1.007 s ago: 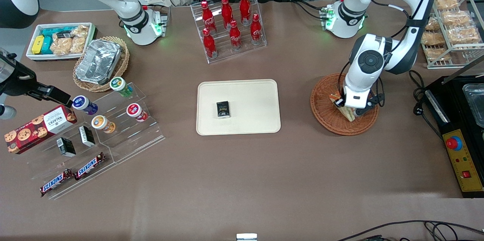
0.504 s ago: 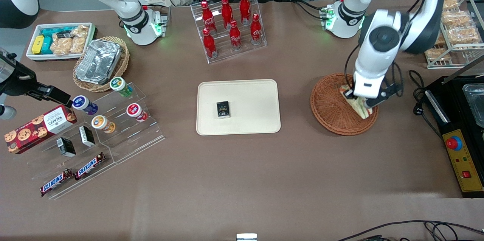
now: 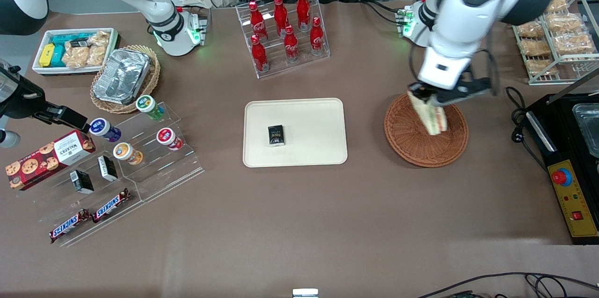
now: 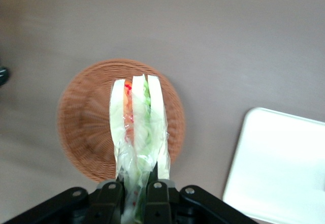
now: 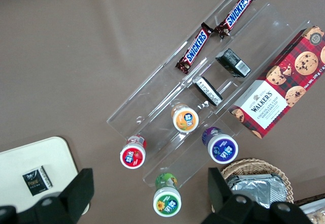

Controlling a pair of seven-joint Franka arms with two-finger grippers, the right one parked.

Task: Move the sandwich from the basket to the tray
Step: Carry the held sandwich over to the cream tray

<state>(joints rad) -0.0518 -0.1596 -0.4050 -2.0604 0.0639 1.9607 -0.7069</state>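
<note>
Wrapped sandwich (image 3: 431,117) in gripper (image 3: 425,98), lifted above wicker basket (image 3: 412,143); tray (image 3: 309,115) apart.

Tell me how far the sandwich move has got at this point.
Done: the gripper is shut on the sandwich, which hangs above the basket, lifted out of it. In hand: carrying it; it is not yet over the tray. Left: cross to the tray, which holds only a small dark packet, lower the sandwich and release.
</note>
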